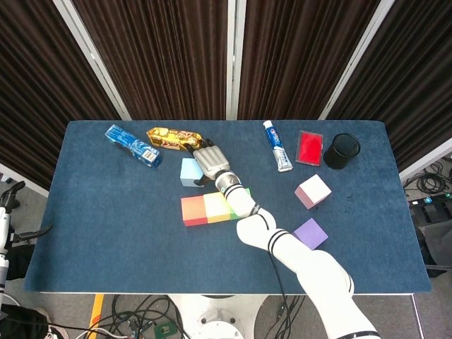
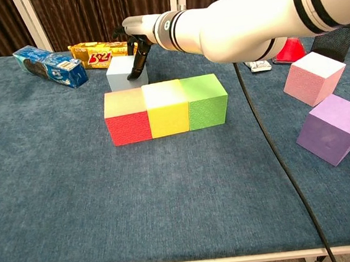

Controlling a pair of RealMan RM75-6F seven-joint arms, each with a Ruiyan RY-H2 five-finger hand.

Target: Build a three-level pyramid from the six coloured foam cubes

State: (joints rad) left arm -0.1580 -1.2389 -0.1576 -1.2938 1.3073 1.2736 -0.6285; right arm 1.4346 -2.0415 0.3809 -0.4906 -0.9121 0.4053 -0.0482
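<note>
Blue felt covers the desk (image 1: 106,212), and near its middle three foam cubes sit touching in a row: red cube (image 2: 127,117), yellow cube (image 2: 167,109), green cube (image 2: 205,101). At about 11 o'clock from that row, just behind it, stands the light blue cube (image 2: 123,73). The right robot hand (image 1: 210,162) reaches over this cube's right side, dark fingertips (image 2: 137,65) touching its top edge; whether it grips the cube I cannot tell. The pink cube (image 1: 313,191) rests well apart at 3 o'clock, tilted, with the purple cube (image 1: 311,233) just nearer the front edge. Along the far edge lie a blue snack pack (image 1: 133,145), a gold wrapper (image 1: 173,138), a toothpaste tube (image 1: 277,145), a red box (image 1: 309,147) and a black cup (image 1: 342,150). The left robot hand (image 1: 10,192) hangs off the desk's left side, its fingers too small to read.
</note>
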